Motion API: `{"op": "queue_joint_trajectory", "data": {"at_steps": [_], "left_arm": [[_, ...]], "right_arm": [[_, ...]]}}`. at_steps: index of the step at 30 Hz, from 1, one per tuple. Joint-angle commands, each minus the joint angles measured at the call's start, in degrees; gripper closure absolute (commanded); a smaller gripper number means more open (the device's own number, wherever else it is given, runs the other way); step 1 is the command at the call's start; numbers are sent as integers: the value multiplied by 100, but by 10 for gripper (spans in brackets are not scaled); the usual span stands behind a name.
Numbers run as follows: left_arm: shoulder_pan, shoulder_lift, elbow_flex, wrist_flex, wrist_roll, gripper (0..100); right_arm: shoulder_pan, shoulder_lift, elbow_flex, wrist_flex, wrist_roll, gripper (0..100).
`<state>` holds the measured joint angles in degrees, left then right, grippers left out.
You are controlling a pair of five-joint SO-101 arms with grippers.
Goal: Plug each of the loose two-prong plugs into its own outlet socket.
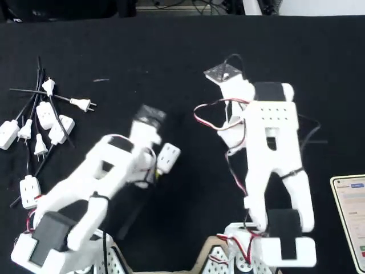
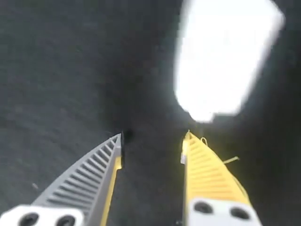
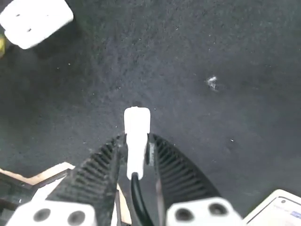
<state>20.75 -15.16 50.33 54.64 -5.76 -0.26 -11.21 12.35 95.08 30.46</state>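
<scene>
Now the right gripper [image 3: 136, 138] is clamping a plug [image 3: 137, 120] — the left gripper [image 2: 152, 136] is gaping before a socket [image 2: 225, 56], tangle of spares [image 1: 47, 117] lying well apart.

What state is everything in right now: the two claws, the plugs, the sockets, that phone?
left gripper: open, nothing between its fingers.
right gripper: shut on the plug.
plug: held off the table, not plugged in.
socket: just ahead of the left gripper, its slots empty.
pile of plugs and sockets: tangled, lying loose.
phone: screen lit.
</scene>
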Motion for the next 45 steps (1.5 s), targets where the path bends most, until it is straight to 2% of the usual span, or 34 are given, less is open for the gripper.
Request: {"op": "queue_joint_trajectory", "data": {"at_steps": [1, 6, 12, 18, 22, 26, 30, 33, 40, 45], "left_arm": [[207, -378, -171, 413, -334, 784], [-611, -747, -180, 404, -343, 784], [-1903, -1574, 66, 756, -431, 784], [-2756, -3147, 1323, 703, -1055, 784], [-2905, -4097, 2237, 536, -1240, 784], [-2862, -4677, 2651, 527, -1204, 784], [-2844, -4897, 2923, 132, -1134, 784], [-2853, -4897, 3231, -308, -1029, 784], [-2844, -4914, 3336, -343, -1002, 784], [-2844, -4914, 3345, -325, -1002, 784]], "right_arm": [[9, -497, 92, 62, 62, 988], [-325, -804, 752, -255, 290, 988], [-985, -1051, 1086, -695, 88, 988], [-1969, -769, 523, -642, -422, 988], [-2444, -145, 4, -598, -615, 988], [-2611, 593, -532, -589, -545, 988], [-2611, 1174, -884, -484, 536, 988], [-2611, 1560, -1358, -193, 1064, 988], [-2620, 2519, -2615, 149, 1767, 988], [-2620, 3143, -3213, 176, 1758, 988]]}}
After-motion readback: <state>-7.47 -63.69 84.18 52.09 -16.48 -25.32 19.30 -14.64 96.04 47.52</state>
